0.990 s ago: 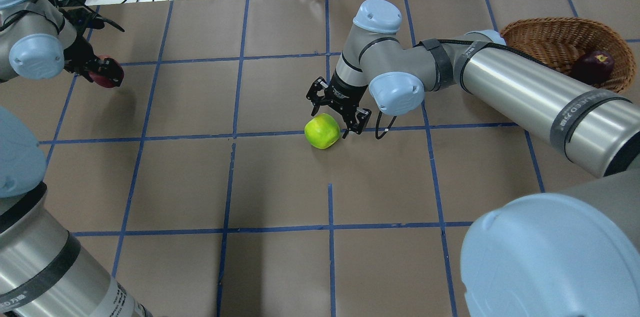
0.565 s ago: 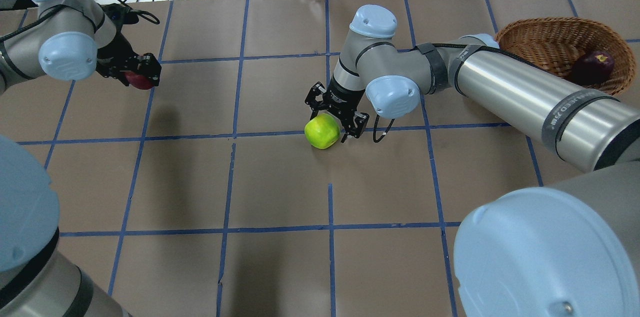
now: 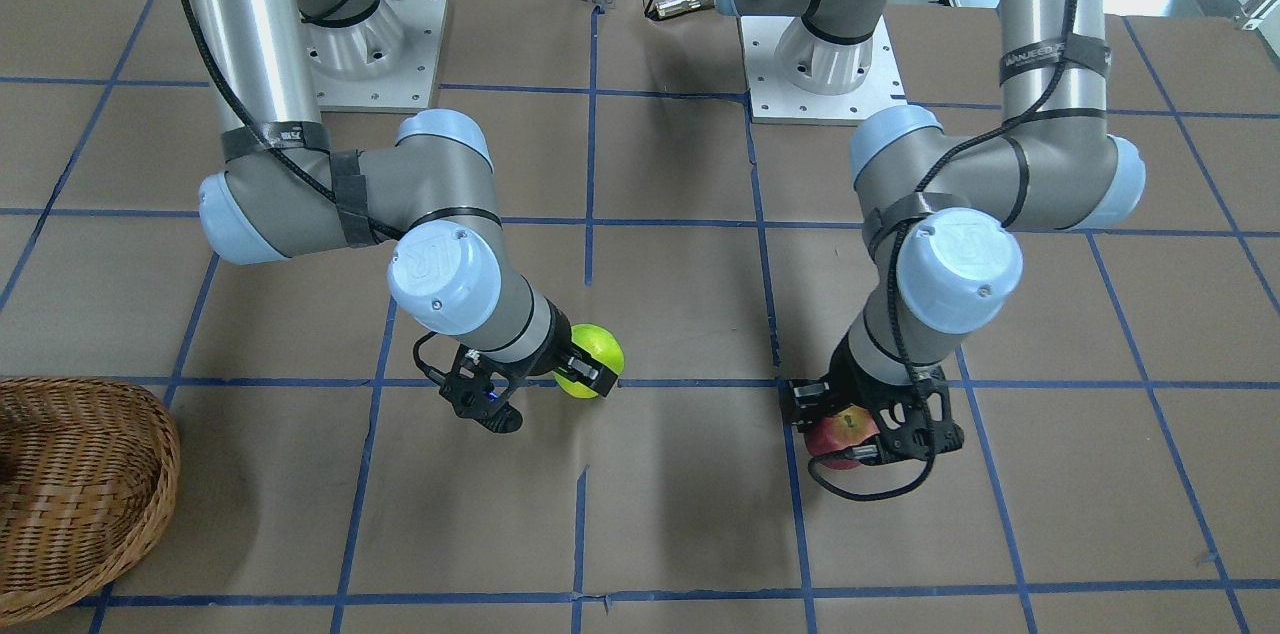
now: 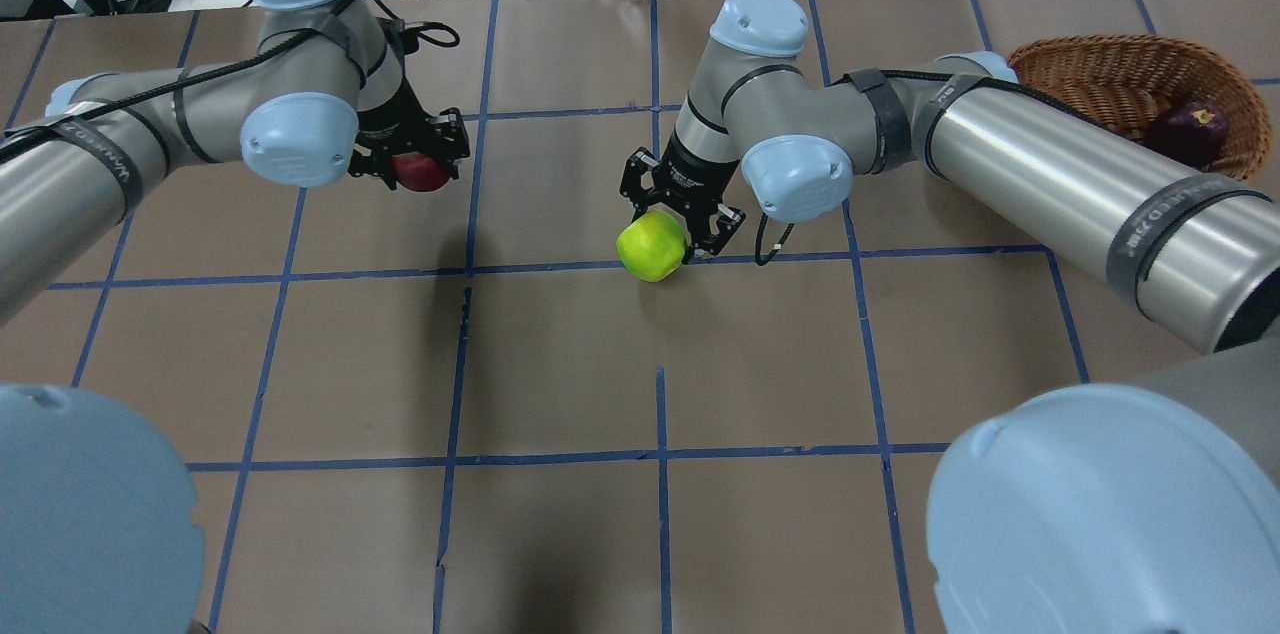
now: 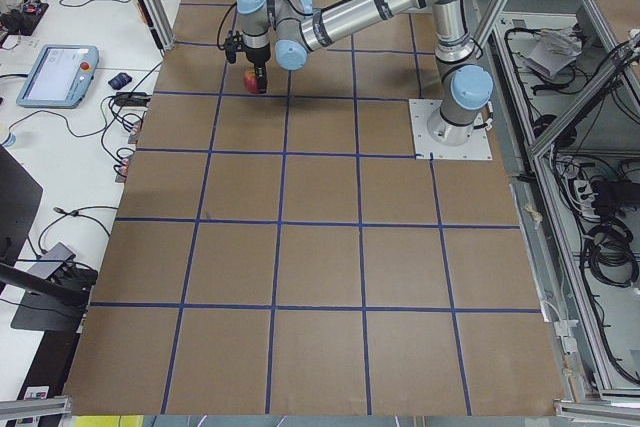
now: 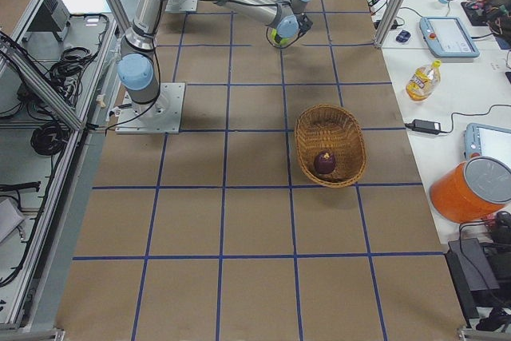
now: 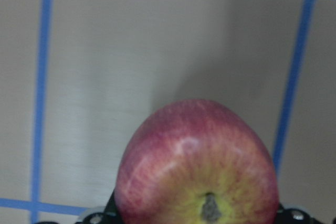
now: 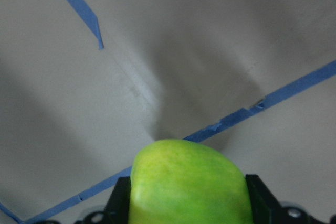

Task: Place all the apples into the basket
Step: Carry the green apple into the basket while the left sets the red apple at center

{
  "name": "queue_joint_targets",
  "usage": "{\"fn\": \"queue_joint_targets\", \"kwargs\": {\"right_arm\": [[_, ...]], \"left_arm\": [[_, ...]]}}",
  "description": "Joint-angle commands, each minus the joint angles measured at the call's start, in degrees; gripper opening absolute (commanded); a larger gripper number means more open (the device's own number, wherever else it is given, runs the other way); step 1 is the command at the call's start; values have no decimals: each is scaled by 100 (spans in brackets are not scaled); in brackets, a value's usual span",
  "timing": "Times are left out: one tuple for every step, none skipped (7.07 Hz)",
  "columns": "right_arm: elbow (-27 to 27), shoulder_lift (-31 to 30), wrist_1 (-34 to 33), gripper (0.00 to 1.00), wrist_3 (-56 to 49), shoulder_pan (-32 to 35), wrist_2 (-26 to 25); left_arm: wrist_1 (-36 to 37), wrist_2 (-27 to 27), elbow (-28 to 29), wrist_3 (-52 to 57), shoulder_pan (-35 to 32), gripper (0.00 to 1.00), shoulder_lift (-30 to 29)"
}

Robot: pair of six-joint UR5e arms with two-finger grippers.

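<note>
The brown-papered table (image 4: 560, 364), marked off in squares by blue tape lines (image 4: 560, 459), fills the room's middle. Both arms are stretched out over it. The right arm (image 4: 1050, 174) reaches across from the basket side and the left arm (image 4: 120, 144) comes in from the other.

The oval wicker basket (image 4: 1100, 79) sits partway along the table on the robot's right, well apart from both pincers. The maroon apple (image 4: 1187, 132) lies inside it, against the wall nearer the table's right end.

Near the table's centre the yellow-green apple (image 4: 651, 249) is just over a tape line, and the right pincer (image 4: 675, 229) is clenched on it, a black finger pressed to each side. Whether it is lifted clear of the paper I cannot tell.

Off to the left, the left pincer (image 4: 420, 164) grips the red apple (image 4: 420, 172) — stem end with its yellowish blush facing the wrist camera — and holds it above the table, its shadow lying on the paper below.
</note>
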Motion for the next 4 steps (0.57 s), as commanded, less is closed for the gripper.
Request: {"fn": "queue_joint_targets", "kwargs": {"right_arm": [[-81, -602, 668, 0, -467, -648, -101], [-99, -893, 916, 0, -1202, -1200, -615], [-160, -1052, 1284, 0, -1966, -1736, -846], [-213, -1124, 1366, 0, -2879, -2238, -1257]], "left_arm": [[-23, 3, -34, -1387, -908, 37, -184], [11, 3, -25, -1933, -1382, 37, -245], [151, -23, 79, -2669, -1718, 37, -368], [761, -76, 63, -3164, -2026, 38, -595]]}}
